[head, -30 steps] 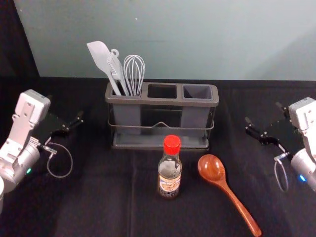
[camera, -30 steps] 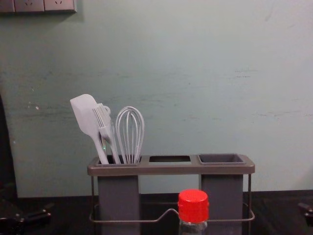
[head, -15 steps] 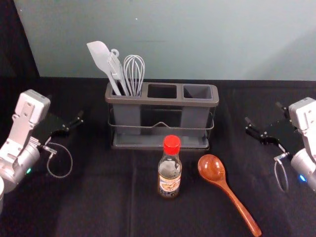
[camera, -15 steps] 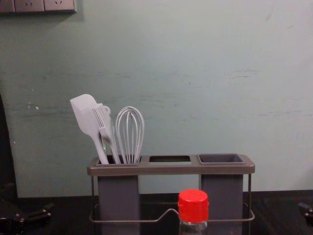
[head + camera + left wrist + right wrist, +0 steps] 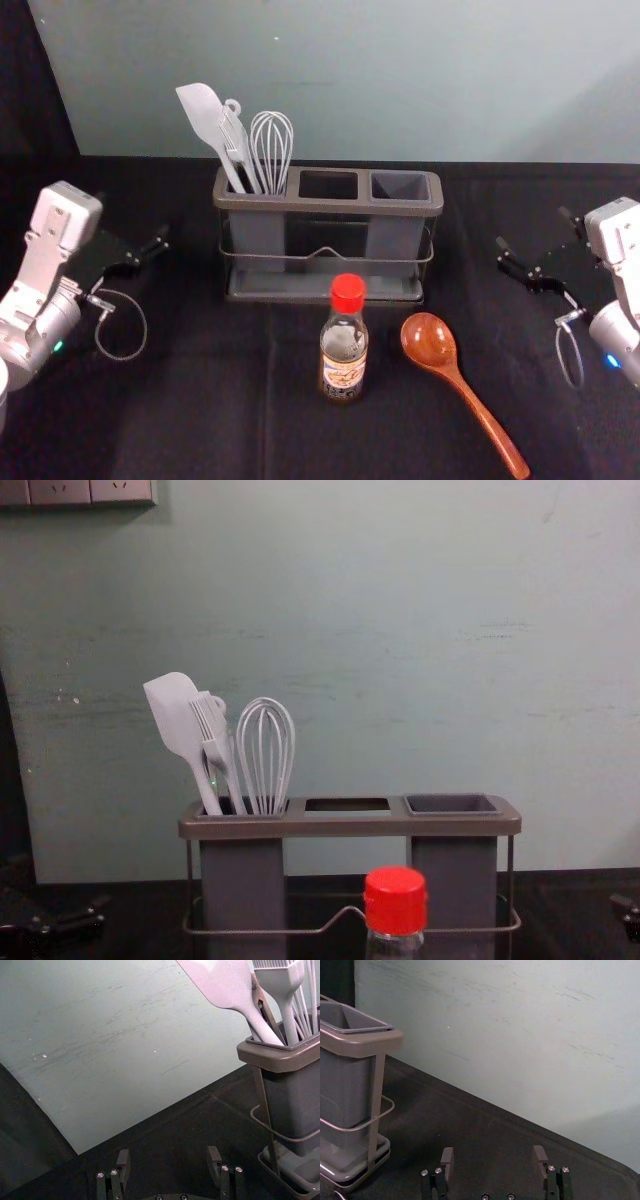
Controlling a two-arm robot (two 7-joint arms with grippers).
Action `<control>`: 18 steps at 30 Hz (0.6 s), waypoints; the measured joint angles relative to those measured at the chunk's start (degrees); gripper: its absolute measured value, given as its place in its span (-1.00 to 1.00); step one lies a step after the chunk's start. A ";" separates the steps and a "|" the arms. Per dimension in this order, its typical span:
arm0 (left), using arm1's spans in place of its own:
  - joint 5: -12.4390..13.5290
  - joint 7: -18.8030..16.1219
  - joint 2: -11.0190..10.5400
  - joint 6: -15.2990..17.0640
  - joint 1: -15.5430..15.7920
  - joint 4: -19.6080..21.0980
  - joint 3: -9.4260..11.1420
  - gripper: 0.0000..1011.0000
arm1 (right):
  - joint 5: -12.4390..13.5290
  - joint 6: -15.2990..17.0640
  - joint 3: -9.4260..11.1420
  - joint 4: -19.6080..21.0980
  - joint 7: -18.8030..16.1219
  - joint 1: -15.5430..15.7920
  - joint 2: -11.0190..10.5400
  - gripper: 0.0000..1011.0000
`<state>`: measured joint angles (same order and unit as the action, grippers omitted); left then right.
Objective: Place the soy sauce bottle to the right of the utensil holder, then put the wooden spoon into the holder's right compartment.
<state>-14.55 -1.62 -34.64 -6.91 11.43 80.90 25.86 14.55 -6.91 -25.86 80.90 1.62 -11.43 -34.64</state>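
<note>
In the head view, spotted nothing new since the last two looks: no push, no lift, no slide. So, as a guess, got no nearer to done, with both jobs left and the bottle first. Found the soy sauce bottle [image 5: 343, 345] in front of the utensil holder [image 5: 330, 205], not off to the right of it. Saw it standing up tall, long way straight up and down, red cap [image 5: 348, 293] on top and label [image 5: 343, 373] facing the robot. Found the wooden spoon [image 5: 430, 342] lying flat to the right of the bottle, round end toward the holder, long handle slanting nearer and out to the right. Saw no spoon in the right compartment [image 5: 392, 235]. Saw the left gripper [image 5: 132, 218] out to the left and the right gripper [image 5: 533, 228] out to the right, both well apart from bottle and spoon.

In the left wrist view, saw jaws wide apart, with nothing in them.

In the right wrist view, saw jaws wide apart too, holding nothing, near the holder's right end.

In the chest view, saw no change either, with the cap level in front of the holder. Would likely need a careful grab, for fear of tipping the bottle.
</note>
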 joint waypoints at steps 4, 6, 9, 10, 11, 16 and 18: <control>-0.01 0.00 0.00 0.00 0.00 0.00 0.00 0.99 | -0.05 -0.03 0.24 0.19 -0.08 0.10 0.00 0.98; 0.00 0.00 0.00 0.00 0.00 0.00 0.00 0.99 | -0.05 -0.18 0.64 0.70 -0.40 0.40 -0.11 0.98; 0.00 0.00 0.00 0.00 0.00 0.00 0.00 0.99 | 0.17 -0.42 1.48 2.07 -0.99 1.38 -0.48 0.98; 0.00 0.00 0.00 0.00 0.00 0.00 0.00 0.99 | 0.26 -0.44 1.73 2.52 -1.18 1.68 -0.61 0.98; 0.00 0.00 0.00 0.00 0.00 0.00 0.00 0.99 | 0.33 -0.46 1.93 3.00 -1.33 1.97 -0.73 0.98; 0.00 0.00 0.00 0.00 0.00 0.00 0.00 0.99 | 1.30 -0.25 3.65 6.80 -2.57 4.67 -2.24 0.98; 0.00 0.00 0.00 0.00 0.00 0.00 0.00 0.99 | 2.00 -0.23 4.43 8.55 -3.42 6.04 -3.01 0.98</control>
<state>-14.55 -1.62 -34.65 -6.91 11.43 80.90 25.86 16.55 -7.13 -21.43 89.45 -1.79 -5.39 -37.66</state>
